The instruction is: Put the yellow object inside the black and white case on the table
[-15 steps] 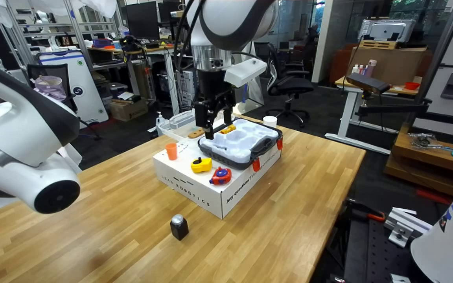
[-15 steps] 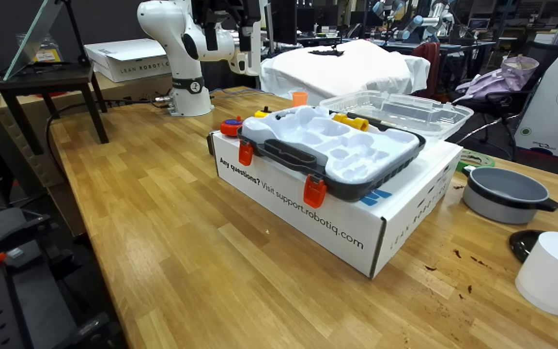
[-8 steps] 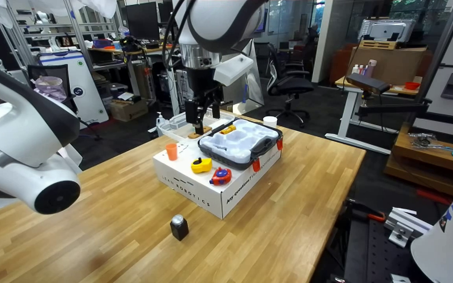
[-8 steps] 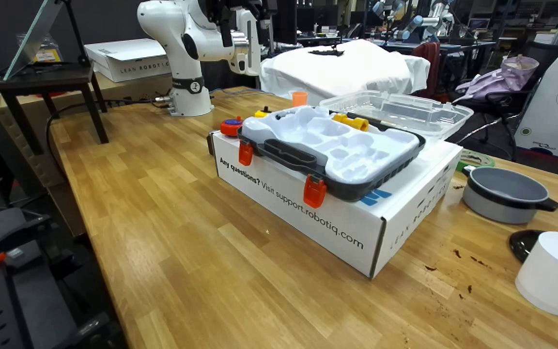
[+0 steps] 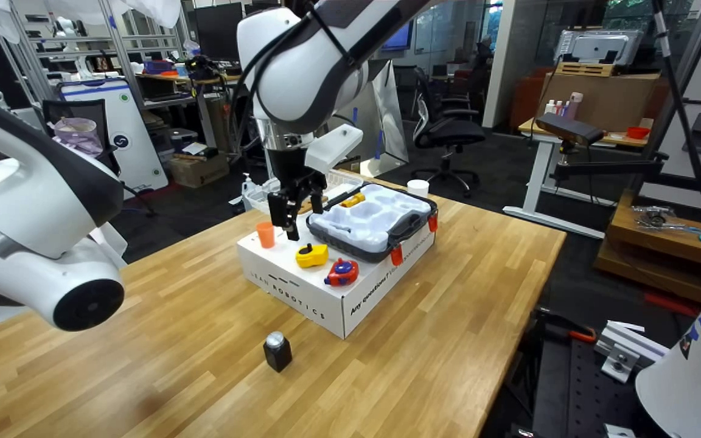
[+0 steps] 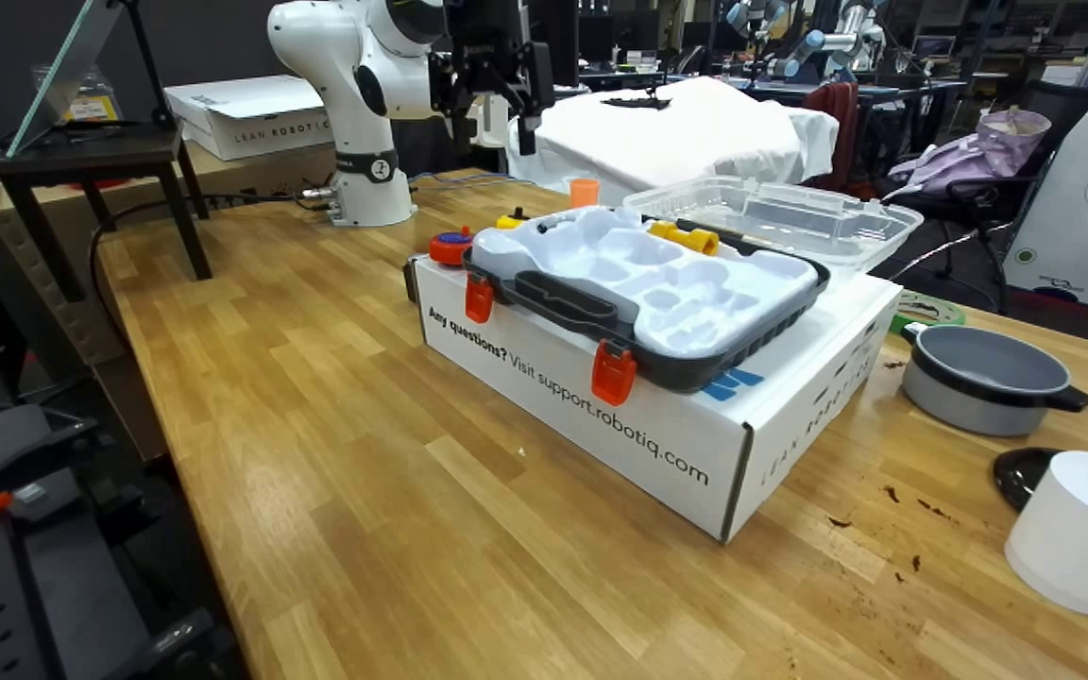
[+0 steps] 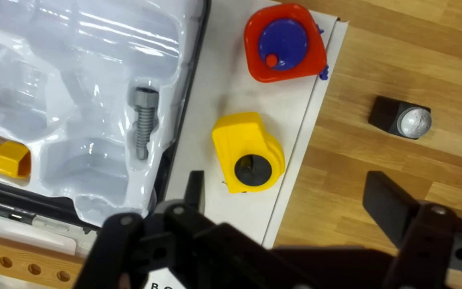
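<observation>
Lower and farther left than a second earlier, the gripper [image 5: 305, 222] hangs above the white box [image 5: 289, 289] in an exterior view. Near the frame's centre, the yellow object [image 5: 312, 257] lies on that box, outside the black and white case [image 5: 369, 219], between an orange cup [image 5: 265, 235] and a red piece [image 5: 342, 273]; the box rests on the table [image 5: 204, 353].

Again in an exterior view, a yellow tube [image 6: 684, 237] sits in the case, right of centre; the yellow object, at upper centre, shows only as a sliver, the rest masked by the case.

From the wrist, the jaws enter at the bottom, wide apart and holding nothing; the yellow object, at centre, lies mostly above the line of their tips and nearer the tip at lower left. Likely faults: a straight descent, without centring, may bring that jaw down on the object or onto the case's dark rim beside it. If closing starts off-centre, this same jaw would probably strike first and push the object rightward, over the box's nearby edge. Its rounded end, moreover, may give uneven purchase and let it twist in the grip.
</observation>
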Robot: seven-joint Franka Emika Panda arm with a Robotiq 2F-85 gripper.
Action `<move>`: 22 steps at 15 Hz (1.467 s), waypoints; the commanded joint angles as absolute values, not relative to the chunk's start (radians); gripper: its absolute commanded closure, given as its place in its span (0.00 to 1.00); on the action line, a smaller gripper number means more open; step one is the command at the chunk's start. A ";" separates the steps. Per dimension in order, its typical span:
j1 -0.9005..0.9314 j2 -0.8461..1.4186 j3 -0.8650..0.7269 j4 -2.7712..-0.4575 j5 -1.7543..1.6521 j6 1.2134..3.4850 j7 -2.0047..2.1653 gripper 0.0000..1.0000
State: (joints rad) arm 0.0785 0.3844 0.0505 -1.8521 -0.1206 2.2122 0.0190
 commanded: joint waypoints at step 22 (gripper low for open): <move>0.031 0.511 0.056 -1.784 -0.059 2.180 -0.215 0.00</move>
State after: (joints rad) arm 0.0361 0.5104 0.0500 -1.7863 -0.0559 2.1820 -0.2179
